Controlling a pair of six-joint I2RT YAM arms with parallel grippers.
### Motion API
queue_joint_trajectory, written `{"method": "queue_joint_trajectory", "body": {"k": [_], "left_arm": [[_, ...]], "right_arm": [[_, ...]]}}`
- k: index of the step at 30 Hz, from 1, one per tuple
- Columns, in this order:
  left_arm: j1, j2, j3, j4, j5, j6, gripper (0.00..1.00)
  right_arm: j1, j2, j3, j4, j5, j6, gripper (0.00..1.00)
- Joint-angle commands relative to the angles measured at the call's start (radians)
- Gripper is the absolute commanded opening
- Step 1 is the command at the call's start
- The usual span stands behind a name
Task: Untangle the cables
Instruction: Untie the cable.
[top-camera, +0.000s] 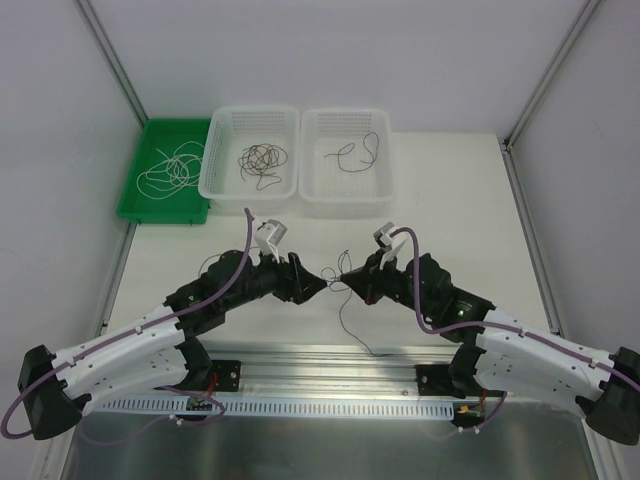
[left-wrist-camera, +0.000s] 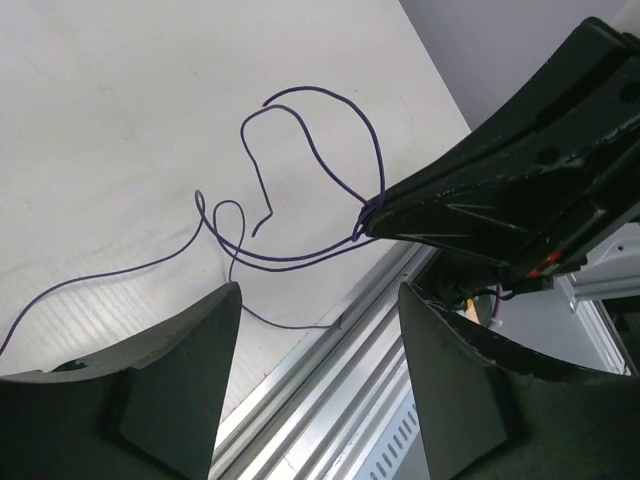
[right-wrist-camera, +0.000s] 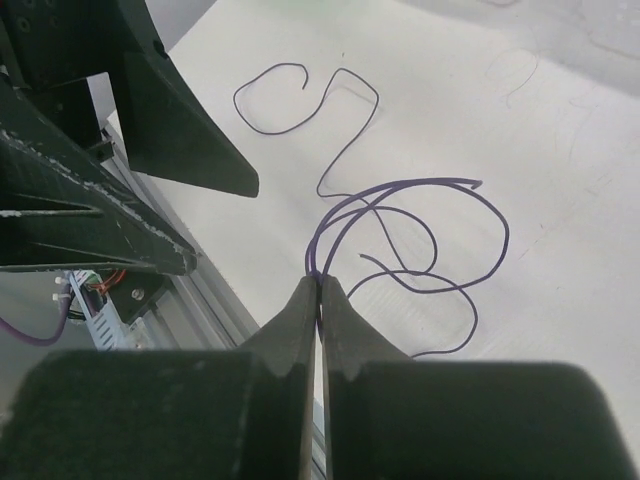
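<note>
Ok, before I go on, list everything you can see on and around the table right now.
green tray: one, green, far left of the table
whitish cables: count unclear, whitish, in the green tray
left basket: one, white, beside the tray
dark cable tangle: count unclear, dark, in the left basket
right basket: one, white, beside the left basket
single dark cable: one, dark, in the right basket
purple cable: count unclear, purple, looped between the hands
table: one, white
rail: one, silver, near edge
left hand: black, open, empty
right hand: black, shut on the purple cable
</note>
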Motion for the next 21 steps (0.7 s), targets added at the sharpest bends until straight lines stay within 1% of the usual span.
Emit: {"method": "queue_joint_trajectory", "body": {"k": [1, 3, 4, 7, 14, 19, 21], "left_arm": [[-0.010, -0.007, 0.009, 0.016, 0.075, 0.077, 0.65], [-0.012, 0.025, 0.018, 0.032, 0.129, 0.085, 0.66], [-0.012, 0.042, 0.028, 0.036, 0.143, 0.087, 0.66], [-0.025, 0.096, 0.041, 0.081, 0.172, 0.093, 0.64], [-0.067, 0.183, 0.074, 0.145, 0.163, 0.142, 0.55], [-0.068, 0.191, 0.063, 0.186, 0.158, 0.159, 0.49], [-0.068, 0.194, 0.063, 0.197, 0.157, 0.162, 0.49]], "right_arm": [[-0.013, -0.048, -0.007, -0.024, -0.015, -0.021, 0.01], [-0.015, -0.059, -0.002, -0.030, -0.013, -0.022, 0.01], [-0.015, -0.057, 0.002, -0.033, -0.056, -0.025, 0.01], [-0.016, -0.050, 0.016, -0.045, -0.081, -0.027, 0.01], [-0.015, -0.037, 0.022, -0.028, -0.121, -0.018, 0.01], [-0.015, -0.025, 0.024, -0.021, -0.155, -0.021, 0.01], [-0.015, -0.022, 0.021, -0.013, -0.162, -0.019, 0.01]]}}
